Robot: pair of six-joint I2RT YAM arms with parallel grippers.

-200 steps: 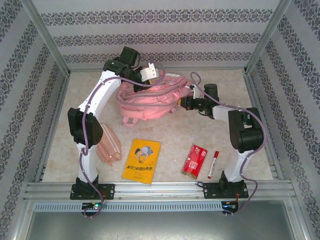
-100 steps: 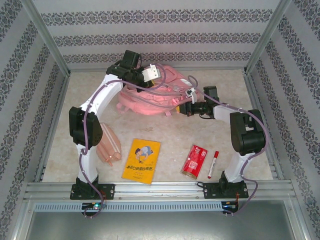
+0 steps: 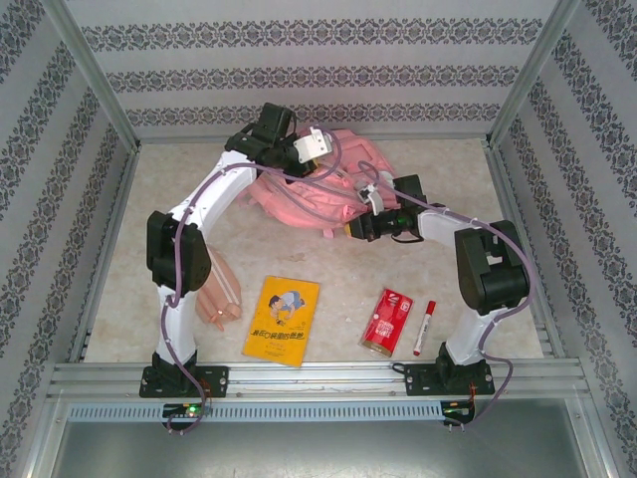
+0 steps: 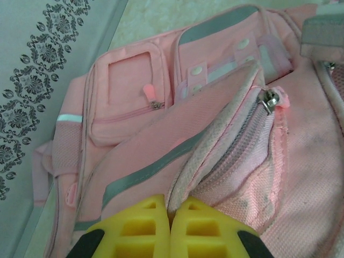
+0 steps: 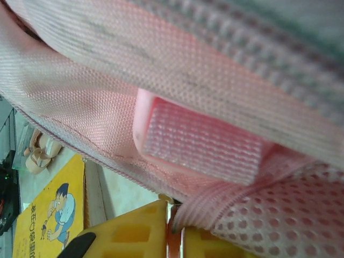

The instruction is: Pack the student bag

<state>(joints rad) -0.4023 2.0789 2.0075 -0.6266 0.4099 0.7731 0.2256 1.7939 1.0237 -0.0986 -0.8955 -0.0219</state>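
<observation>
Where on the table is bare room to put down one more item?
Bare table lies between the left wall and the pink student bag, and between the bag and the right wall. The near row, pencil case, book, red pack, marker, is crowded.

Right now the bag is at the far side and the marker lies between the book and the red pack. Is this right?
Not quite. The bag is at the far side, but it is the red pack that lies between the book and the marker. The top view shows it.
</observation>
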